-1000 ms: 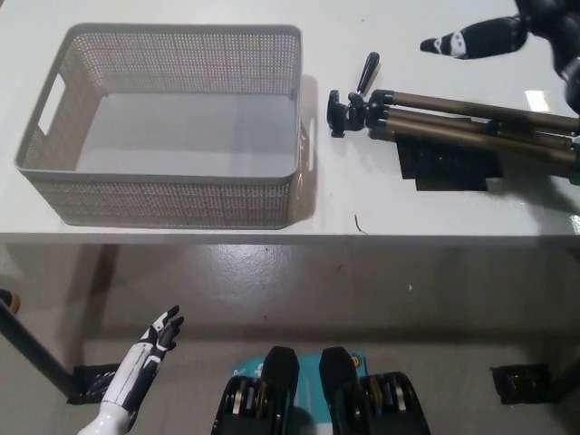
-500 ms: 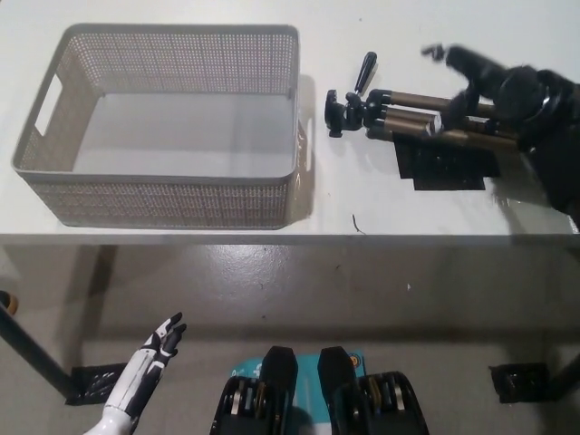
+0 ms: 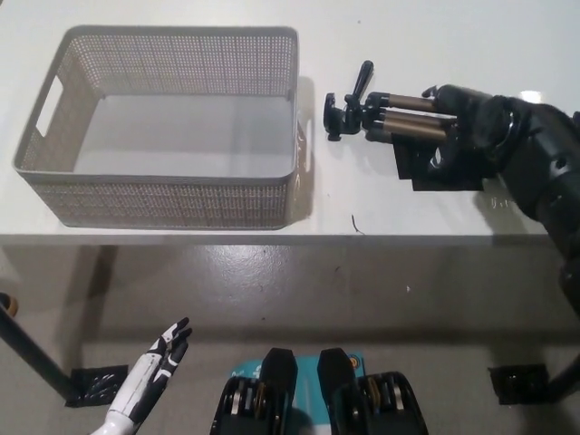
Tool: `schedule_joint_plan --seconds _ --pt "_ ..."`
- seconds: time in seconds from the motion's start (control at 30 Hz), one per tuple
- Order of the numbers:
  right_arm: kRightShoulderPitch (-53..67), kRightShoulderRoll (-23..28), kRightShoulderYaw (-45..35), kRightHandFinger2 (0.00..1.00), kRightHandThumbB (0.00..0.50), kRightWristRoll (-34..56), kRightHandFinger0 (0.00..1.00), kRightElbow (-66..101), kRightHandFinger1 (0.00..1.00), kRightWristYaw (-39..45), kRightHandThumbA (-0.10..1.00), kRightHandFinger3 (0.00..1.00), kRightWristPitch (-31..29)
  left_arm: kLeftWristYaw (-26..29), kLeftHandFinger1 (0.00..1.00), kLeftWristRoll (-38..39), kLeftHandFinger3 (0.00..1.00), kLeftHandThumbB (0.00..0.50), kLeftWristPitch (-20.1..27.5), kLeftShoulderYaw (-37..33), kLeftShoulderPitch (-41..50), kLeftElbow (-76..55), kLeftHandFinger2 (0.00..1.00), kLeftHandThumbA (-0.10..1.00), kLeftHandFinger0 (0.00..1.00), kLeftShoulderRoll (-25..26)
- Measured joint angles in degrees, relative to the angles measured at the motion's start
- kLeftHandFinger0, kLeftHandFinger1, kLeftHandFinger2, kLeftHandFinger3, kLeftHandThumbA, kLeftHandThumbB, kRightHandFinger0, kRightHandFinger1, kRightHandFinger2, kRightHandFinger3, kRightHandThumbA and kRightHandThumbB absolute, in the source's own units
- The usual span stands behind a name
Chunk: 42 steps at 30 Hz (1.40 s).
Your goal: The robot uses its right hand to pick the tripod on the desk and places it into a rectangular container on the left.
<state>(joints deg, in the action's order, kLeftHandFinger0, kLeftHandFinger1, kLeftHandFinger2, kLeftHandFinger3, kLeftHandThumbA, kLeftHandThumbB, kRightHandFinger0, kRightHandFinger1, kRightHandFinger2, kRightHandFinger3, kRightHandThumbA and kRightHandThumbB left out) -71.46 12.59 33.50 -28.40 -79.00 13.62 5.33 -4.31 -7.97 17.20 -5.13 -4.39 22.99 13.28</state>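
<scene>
The tripod [image 3: 385, 113] lies flat on the white desk [image 3: 408, 36], head end pointing toward 9 o'clock, legs folded together and running toward 3 o'clock. Its head sits just beside the right wall of the container [image 3: 172, 195], apart from it. The right hand [image 3: 467, 122] lies over the tripod legs, fingers wrapped around them in a grasp; the black forearm extends from it toward 4 o'clock. A black flat patch [image 3: 426, 172] lies on the desk under the hand. The container is a grey perforated rectangular basket at 9 o'clock of the tripod. The left hand [image 3: 154, 367] rests below the desk edge at 7 o'clock, fingers spread, holding nothing.
</scene>
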Motion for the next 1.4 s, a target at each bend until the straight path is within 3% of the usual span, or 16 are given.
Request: schedule_joint_plan --seconds 0.13,0.17,0.23,0.33,0.5,0.57,0.73,0.8,0.87,0.93,1.0,1.03,1.07,1.1,1.23,1.4 --pt "0.47 -0.73 2.18 1.00 0.350 -1.76 1.00 -0.43 1.00 -2.18 0.32 1.00 0.32 0.00 1.00 -0.09 1.00 0.500 0.54 0.02 -0.08 0.18 1.00 1.00 1.00 0.02" --pt "0.62 -0.80 2.31 1.00 0.256 -1.96 0.81 -0.56 0.97 -2.74 0.05 1.00 0.32 0.00 1.00 -0.18 1.00 0.500 0.60 0.00 -0.09 0.19 1.00 1.00 1.00 0.02" --pt "1.31 -0.84 3.13 0.70 0.208 -2.62 0.47 -0.61 0.59 -4.92 -0.10 0.88 0.23 0.01 1.00 -0.44 1.00 0.500 0.63 -0.03 -0.10 0.18 1.00 1.00 1.00 0.03" --pt "2.24 -0.81 5.51 0.79 0.170 -4.43 0.60 -0.61 0.71 -9.71 -0.10 0.75 -0.08 0.01 1.00 -0.67 1.00 0.500 0.65 -0.01 -0.10 0.17 1.00 1.00 1.00 0.12" --pt "3.65 -0.60 6.33 0.53 0.227 -6.19 0.31 -0.73 0.43 -16.03 -0.10 0.57 -1.81 0.00 1.00 -0.76 1.00 0.500 0.84 -0.01 -0.18 0.23 1.00 1.00 1.00 0.20" --pt "4.08 -0.30 6.40 0.53 0.218 -6.78 0.39 -0.88 0.48 -17.97 -0.10 0.53 -2.55 0.01 1.00 -0.95 1.00 0.500 0.89 -0.07 -0.25 0.30 1.00 1.00 1.00 0.20" --pt "4.61 0.21 6.63 0.32 0.211 -7.71 0.06 -0.87 0.20 -21.18 -0.10 0.36 -4.66 -0.01 1.00 -1.29 1.00 0.500 0.96 -0.24 -0.21 0.28 1.00 1.00 1.00 0.21" --pt "4.56 0.56 6.86 0.38 0.228 -8.30 0.13 -0.73 0.29 -22.16 -0.10 0.39 -6.03 -0.03 1.00 -1.39 1.00 0.500 1.03 -0.37 -0.18 0.21 1.00 1.00 1.00 0.25" --pt "4.45 1.04 6.39 0.37 0.153 -8.36 0.01 -0.38 0.18 -22.79 -0.10 0.38 -7.36 -0.04 1.00 -1.48 1.00 0.500 1.05 -0.40 -0.18 0.17 1.00 1.00 1.00 0.38" --pt "4.20 1.54 5.32 0.92 0.136 -8.23 0.13 0.00 0.48 -23.14 -0.10 0.65 -8.55 -0.04 1.00 -1.59 1.00 0.500 1.08 -0.48 -0.19 0.17 1.00 1.00 1.00 0.55" --pt "3.74 2.34 4.00 0.85 0.185 -8.10 0.08 1.20 0.47 -23.21 -0.10 0.76 -9.93 -0.03 1.00 -1.67 1.00 0.500 1.09 -0.51 -0.20 0.17 1.00 1.00 1.00 0.70" --pt "3.69 2.85 3.39 0.85 0.266 -8.09 0.30 2.42 0.57 -23.10 -0.10 0.90 -10.24 -0.03 1.00 -1.69 1.00 0.500 1.10 -0.51 -0.20 0.18 1.00 1.00 1.00 0.71" --pt "3.67 3.47 2.76 0.65 0.242 -8.09 0.02 3.98 0.37 -22.79 -0.10 0.60 -10.44 -0.04 1.00 -1.69 1.00 0.500 1.10 -0.51 -0.20 0.20 1.00 1.00 1.00 0.70" --pt "3.60 4.21 2.18 0.56 0.249 -8.09 0.00 6.38 0.27 -22.33 -0.10 0.44 -10.64 -0.04 1.00 -1.69 1.00 0.500 1.10 -0.52 -0.20 0.23 1.00 1.00 1.00 0.70" --pt "2.93 6.22 0.77 0.91 0.155 -8.13 0.00 13.91 0.43 -20.60 -0.10 0.62 -10.79 -0.03 1.00 -1.70 1.00 0.500 1.10 -0.62 -0.22 0.24 1.00 1.00 1.00 0.65" --pt "1.67 8.03 -0.76 0.82 0.236 -8.33 0.00 23.65 0.36 -17.60 -0.10 0.51 -10.80 -0.16 1.00 -1.59 1.00 0.500 1.11 -0.68 -0.23 0.33 1.00 1.00 1.00 0.66"
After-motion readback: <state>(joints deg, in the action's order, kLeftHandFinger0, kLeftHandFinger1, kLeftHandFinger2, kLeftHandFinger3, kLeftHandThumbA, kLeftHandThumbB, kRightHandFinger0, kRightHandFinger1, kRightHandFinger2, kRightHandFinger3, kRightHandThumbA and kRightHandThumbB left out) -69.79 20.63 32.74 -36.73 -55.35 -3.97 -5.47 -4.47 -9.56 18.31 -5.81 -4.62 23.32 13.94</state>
